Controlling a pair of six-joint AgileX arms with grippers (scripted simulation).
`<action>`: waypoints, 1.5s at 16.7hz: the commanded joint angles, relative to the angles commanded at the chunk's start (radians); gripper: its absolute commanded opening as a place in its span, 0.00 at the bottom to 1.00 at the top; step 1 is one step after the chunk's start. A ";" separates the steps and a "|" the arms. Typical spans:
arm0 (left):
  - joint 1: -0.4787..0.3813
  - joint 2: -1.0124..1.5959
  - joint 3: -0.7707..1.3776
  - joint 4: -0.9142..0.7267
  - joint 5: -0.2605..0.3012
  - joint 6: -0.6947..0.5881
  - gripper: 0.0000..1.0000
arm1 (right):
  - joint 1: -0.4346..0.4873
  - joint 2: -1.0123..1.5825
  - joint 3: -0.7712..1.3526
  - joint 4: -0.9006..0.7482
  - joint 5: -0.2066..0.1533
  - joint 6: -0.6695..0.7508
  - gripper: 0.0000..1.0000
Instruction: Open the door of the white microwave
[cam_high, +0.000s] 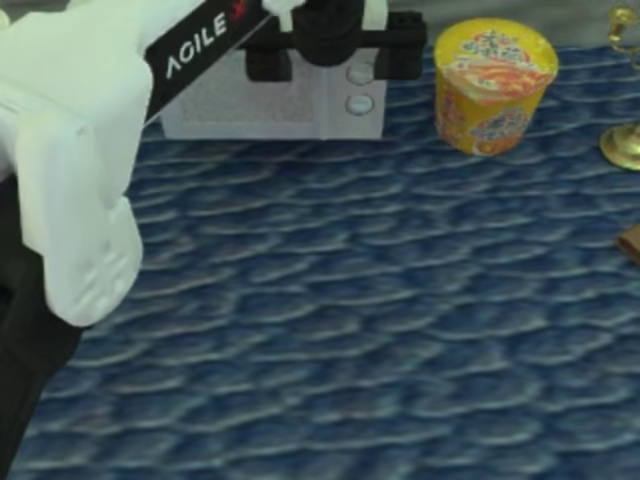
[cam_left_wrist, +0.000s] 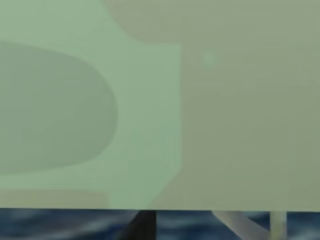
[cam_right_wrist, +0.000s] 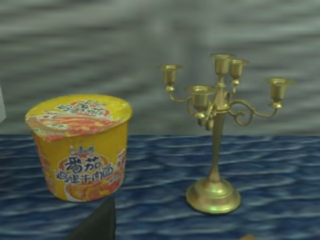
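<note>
Reaching over the white microwave (cam_high: 275, 105), left gripper (cam_high: 335, 55) above the door (cam_high: 245, 100) top edge, jaw state unclear

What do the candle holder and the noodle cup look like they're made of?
The candle holder looks like polished brass: golden, with glints on its base. The noodle cup looks like printed paper or thin plastic, matte, with graphics on its sides; which one is unclear.

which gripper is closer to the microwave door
Left. The left gripper is above the white microwave, over the door. The right gripper isn't in the top view; its wrist camera faces the noodle cup.
</note>
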 joint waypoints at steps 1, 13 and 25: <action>0.000 0.000 0.000 0.000 0.000 0.000 0.47 | 0.000 0.000 0.000 0.000 0.000 0.000 1.00; 0.000 0.000 0.000 0.000 0.000 0.000 0.00 | 0.000 0.000 0.000 0.000 0.000 0.000 1.00; -0.029 -0.155 -0.277 0.112 -0.015 -0.027 0.00 | 0.000 0.000 0.000 0.000 0.000 0.000 1.00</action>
